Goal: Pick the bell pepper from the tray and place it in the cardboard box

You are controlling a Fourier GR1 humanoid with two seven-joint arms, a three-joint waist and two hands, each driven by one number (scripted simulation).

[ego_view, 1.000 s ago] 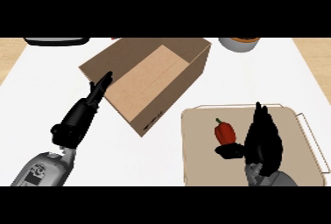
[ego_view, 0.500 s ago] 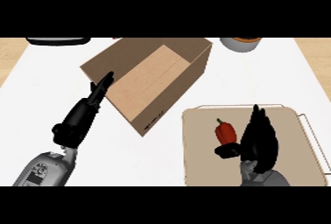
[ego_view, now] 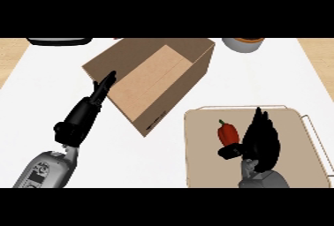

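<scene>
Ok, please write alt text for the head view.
The right hand is open beside a red bell pepper on a beige tray. The left hand, fingers straight, reaches to an open cardboard box on the white counter.

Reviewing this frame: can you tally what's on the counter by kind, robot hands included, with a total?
Bell pepper, red, on the tray: 1
Tray, beige: 1
Cardboard box, open: 1
Bowl-like container cut off at the far edge: 1
Dark object cut off at the far left edge, kind unclear: 1
Robot hands: 2, left hand, right hand
Total: 7
</scene>
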